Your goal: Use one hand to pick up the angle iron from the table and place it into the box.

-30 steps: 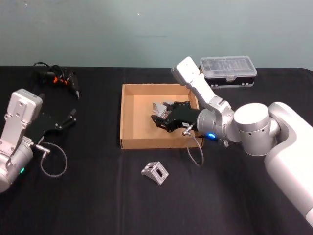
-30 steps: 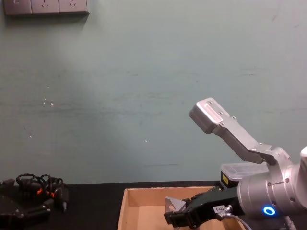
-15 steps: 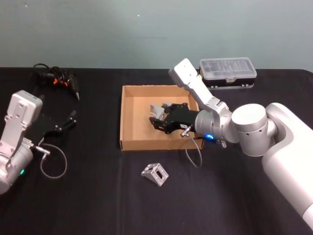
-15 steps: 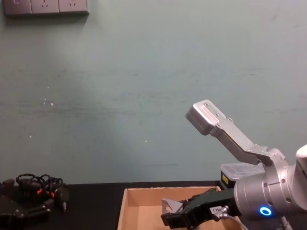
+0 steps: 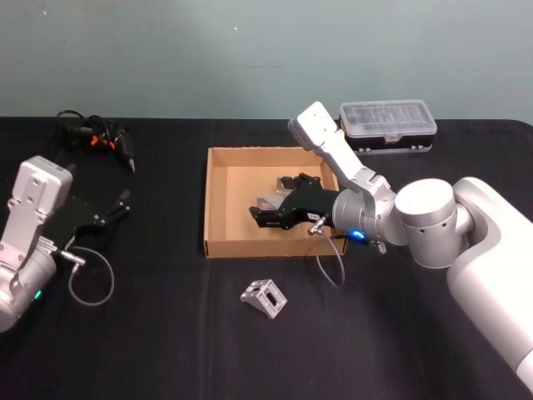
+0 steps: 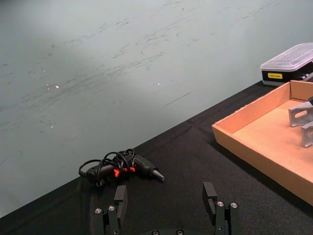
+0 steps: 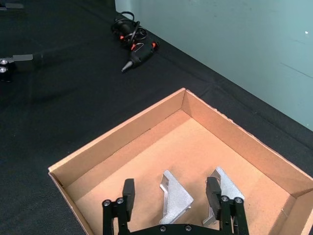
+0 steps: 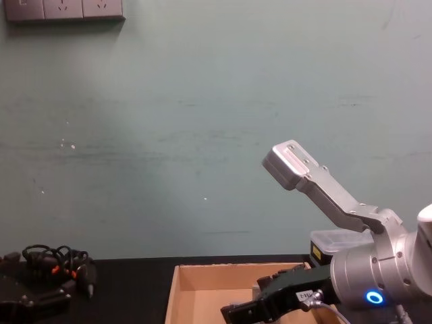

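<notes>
1. Currently, my right gripper (image 7: 171, 192) hangs inside the box (image 5: 250, 244), low over its floor. The two black fingers are spread wide and grip nothing.
2. Below those fingers, two angle irons lie on the cardboard floor near the middle of the box. One (image 7: 177, 199) sits between the fingers and the other (image 7: 224, 186) just beside it. They lie side by side, apart from each other and from the gripper, with their long axes roughly parallel. From the left wrist camera each shows an upright flange with a hole through it.
3. A third angle iron (image 5: 264, 296) lies on the table (image 5: 166, 317), just in front of the box's front wall, on the side nearer the robot. It lies askew, its long axis slanted against that wall, and nothing touches it.
4. My right arm reaches in over the box's right wall, with the blue ring (image 5: 356, 234) lit at its wrist.
5. My left gripper (image 6: 165, 196) is parked low over the table, well to the left of the box. Its fingers are apart and empty.
6. Toward the table's far edge, a black case with a clear lid (image 5: 389, 123) sits to the right of the box. A black tool with orange marks and a coiled cable (image 5: 98, 135) lies at the far left.
</notes>
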Tool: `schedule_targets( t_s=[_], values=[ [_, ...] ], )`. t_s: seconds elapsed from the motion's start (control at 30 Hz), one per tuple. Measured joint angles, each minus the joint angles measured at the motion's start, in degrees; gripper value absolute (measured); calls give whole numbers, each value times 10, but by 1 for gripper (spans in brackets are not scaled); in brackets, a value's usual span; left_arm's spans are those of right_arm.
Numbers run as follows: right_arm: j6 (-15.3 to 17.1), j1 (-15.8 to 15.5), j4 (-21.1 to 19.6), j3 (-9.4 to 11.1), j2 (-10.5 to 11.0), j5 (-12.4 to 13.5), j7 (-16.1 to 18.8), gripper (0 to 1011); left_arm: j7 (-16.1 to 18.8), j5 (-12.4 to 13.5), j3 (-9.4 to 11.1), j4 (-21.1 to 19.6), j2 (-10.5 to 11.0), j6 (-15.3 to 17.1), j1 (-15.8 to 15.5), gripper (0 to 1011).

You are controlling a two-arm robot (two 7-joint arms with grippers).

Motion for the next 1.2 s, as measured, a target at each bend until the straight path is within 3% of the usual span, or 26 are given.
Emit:
schedule_targets(
  t_s=[0.13,0.4,0.57,0.87,1.2],
  values=[
    [0,0,0,0,0,0,0,1003,0,0,0,0,0,0,0,1011],
    [-2,-3,-5,2,1,0,-1,1003,0,0,0,0,0,0,0,1011],
    [-6,-16,-31,9,8,0,-9,1003,0,0,0,0,0,0,0,1011],
    [4,-67,-130,26,39,9,-17,1002,0,0,0,0,0,0,0,1011],
    [25,-150,-267,41,100,28,-10,1003,0,0,0,0,0,0,0,1011]
  ],
)
